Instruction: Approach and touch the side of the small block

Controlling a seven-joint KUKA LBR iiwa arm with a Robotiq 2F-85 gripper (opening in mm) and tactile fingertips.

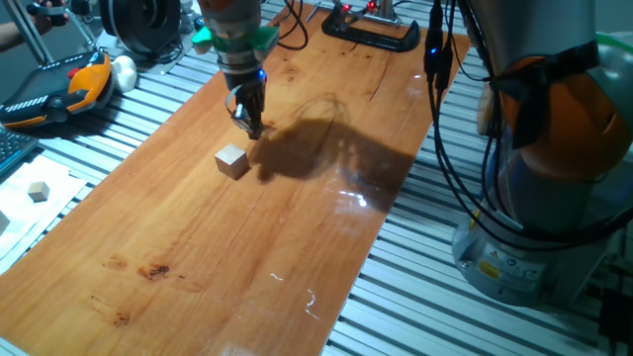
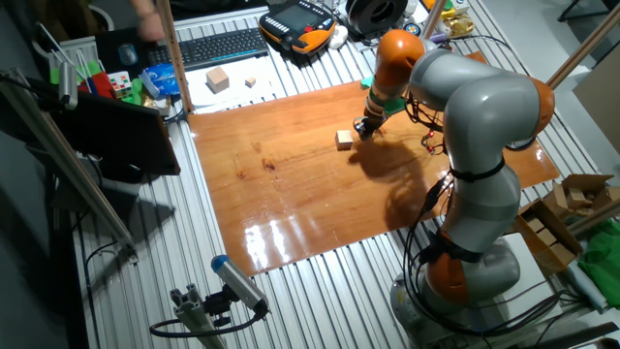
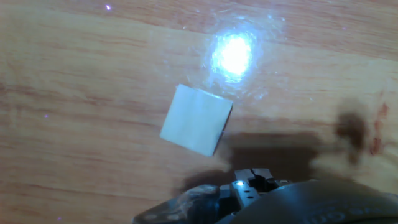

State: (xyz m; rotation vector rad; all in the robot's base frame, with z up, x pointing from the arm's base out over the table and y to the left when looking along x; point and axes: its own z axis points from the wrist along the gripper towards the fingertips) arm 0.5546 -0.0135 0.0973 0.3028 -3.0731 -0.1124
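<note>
The small block (image 1: 232,160) is a light-tan wooden cube with a pale top. It stands alone on the wooden board (image 1: 198,257). My gripper (image 1: 249,127) hangs just behind and to the right of it, low over the board, with a short gap to the block. The fingers are together and hold nothing. In the other fixed view the gripper (image 2: 363,131) sits just right of the block (image 2: 344,140). In the hand view the block (image 3: 196,119) lies above and to the left of the shut fingertips (image 3: 252,182), apart from them.
A smaller whitish cube (image 1: 39,191) lies off the board at the left, and a larger block (image 2: 217,79) lies near the keyboard (image 2: 223,47). A teach pendant (image 1: 59,89) and a black clamp (image 1: 371,32) lie at the back. The robot base (image 1: 554,227) stands at the right.
</note>
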